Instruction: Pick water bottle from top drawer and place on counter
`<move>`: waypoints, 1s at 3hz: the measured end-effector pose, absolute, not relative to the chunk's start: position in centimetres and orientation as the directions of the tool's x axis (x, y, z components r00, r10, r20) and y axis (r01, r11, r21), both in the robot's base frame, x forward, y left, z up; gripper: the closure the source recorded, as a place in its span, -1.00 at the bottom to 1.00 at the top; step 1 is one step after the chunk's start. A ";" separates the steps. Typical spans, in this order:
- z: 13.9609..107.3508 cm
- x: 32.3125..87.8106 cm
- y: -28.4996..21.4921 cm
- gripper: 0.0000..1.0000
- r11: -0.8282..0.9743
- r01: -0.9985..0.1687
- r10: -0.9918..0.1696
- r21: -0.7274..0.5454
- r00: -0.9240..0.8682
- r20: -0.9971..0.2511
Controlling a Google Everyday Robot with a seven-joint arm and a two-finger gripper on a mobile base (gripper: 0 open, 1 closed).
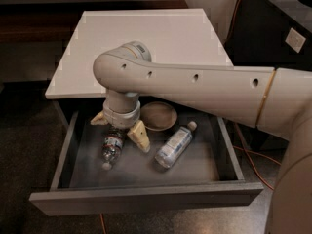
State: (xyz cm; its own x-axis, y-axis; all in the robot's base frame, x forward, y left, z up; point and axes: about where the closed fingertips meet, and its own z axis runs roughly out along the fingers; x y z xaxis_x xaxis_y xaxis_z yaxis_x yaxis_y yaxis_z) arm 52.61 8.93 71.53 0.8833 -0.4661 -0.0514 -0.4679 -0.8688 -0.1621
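The water bottle (111,149) lies in the open top drawer (146,197), left of centre, with its whitish cap pointing toward the drawer front. My gripper (120,133) hangs from the big beige arm directly over the bottle's far end. It is open, with one cream finger (139,136) to the bottle's right and the other finger (99,119) to its upper left. The wrist hides the bottle's base. The white counter (146,38) sits above and behind the drawer, with nothing on it.
A longer clear bottle (173,145) with a pale label lies diagonally at the drawer's middle right. A brown shallow bowl (158,115) sits at the back of the drawer. A dark cabinet (278,38) and an orange cable (253,167) are to the right.
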 end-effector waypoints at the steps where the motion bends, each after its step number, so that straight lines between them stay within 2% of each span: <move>1: 70.3 53.6 9.3 -1.00 -0.891 -0.431 -0.429 -0.142 0.902 -0.049; 3: 66.0 56.2 11.9 -1.00 -0.946 -0.304 -0.300 -0.111 0.953 -0.052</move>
State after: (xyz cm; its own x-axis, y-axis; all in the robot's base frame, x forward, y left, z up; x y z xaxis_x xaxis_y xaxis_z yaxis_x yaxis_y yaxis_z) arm 56.16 11.87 66.03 0.9526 -0.2998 -0.0517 -0.3038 -0.9462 -0.1112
